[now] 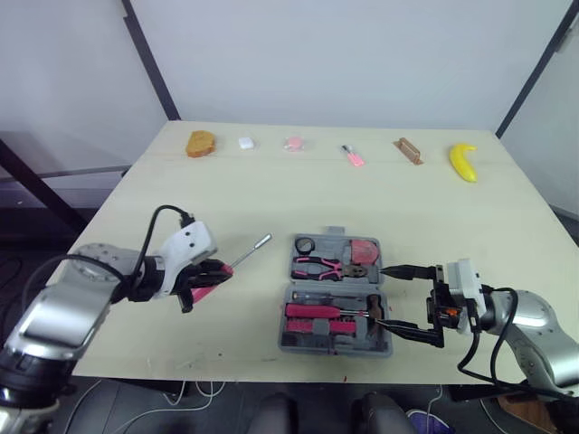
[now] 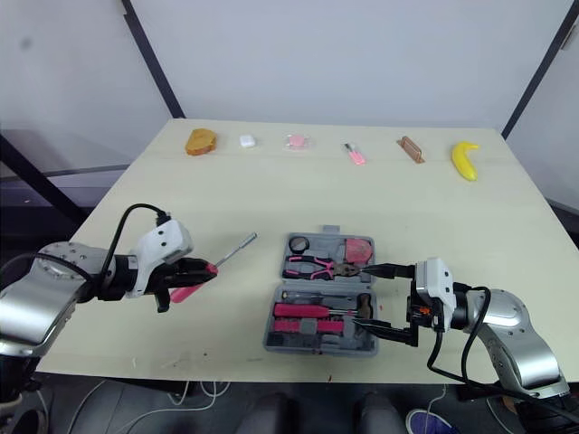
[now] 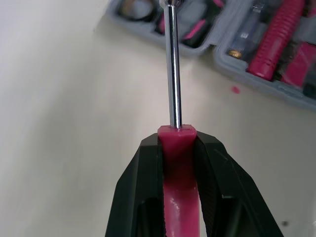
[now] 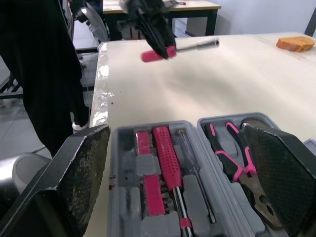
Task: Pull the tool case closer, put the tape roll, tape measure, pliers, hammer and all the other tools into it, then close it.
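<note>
The grey tool case (image 1: 336, 294) lies open near the table's front edge, holding pink-handled pliers (image 1: 318, 266), a tape roll (image 1: 304, 244), a pink tape measure (image 1: 365, 250) and pink-handled tools in its front half. My left gripper (image 1: 213, 274) is shut on the pink handle of a screwdriver (image 1: 237, 260), whose steel shaft (image 3: 172, 64) points toward the case from its left, lifted off the table. My right gripper (image 1: 398, 301) stands open at the case's right edge, its finger tips spread over the two halves of the case.
Along the table's far edge lie a bread piece (image 1: 201, 143), a white block (image 1: 245, 142), a pink item (image 1: 293, 143), a small pink tool (image 1: 353, 155), a wooden block (image 1: 408, 150) and a banana (image 1: 463, 161). A person in dark clothes (image 4: 39, 74) stands beside the table.
</note>
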Action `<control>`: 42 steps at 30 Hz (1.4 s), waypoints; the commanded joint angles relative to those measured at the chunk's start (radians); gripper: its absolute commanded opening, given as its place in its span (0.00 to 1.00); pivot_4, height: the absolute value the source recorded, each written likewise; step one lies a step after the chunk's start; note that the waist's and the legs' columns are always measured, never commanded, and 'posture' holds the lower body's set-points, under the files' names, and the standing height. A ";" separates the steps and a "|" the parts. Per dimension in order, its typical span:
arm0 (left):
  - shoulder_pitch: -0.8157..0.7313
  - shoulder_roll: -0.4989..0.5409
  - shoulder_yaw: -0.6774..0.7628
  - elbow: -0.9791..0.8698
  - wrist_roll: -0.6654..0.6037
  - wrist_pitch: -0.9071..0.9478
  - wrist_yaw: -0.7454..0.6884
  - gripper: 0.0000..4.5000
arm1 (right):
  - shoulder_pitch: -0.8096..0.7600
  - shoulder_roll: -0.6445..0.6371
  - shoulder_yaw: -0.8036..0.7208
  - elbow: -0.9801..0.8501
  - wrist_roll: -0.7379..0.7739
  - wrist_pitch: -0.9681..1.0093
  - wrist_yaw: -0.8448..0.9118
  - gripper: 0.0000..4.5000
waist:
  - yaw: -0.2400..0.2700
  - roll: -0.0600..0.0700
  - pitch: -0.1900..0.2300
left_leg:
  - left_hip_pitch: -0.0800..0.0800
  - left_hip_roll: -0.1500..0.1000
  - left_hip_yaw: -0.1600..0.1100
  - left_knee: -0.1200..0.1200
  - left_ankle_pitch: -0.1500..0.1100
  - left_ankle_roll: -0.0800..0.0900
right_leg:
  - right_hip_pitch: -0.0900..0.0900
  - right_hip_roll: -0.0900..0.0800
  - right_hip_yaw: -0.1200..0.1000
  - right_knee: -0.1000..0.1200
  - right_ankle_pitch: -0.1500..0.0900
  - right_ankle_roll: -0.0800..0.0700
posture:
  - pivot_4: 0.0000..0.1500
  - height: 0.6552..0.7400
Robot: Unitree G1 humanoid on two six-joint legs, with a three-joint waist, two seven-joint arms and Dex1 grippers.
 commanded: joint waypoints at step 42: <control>0.079 -0.506 0.064 -0.146 0.000 0.582 0.687 0.94 | -0.003 -0.006 -0.054 0.040 0.021 -0.046 0.047 1.00 | -0.006 0.001 -0.001 | 0.001 -0.002 0.000 -0.001 0.000 -0.001 | 0.001 -0.003 0.002 0.000 0.000 0.000 | 1.00 1.00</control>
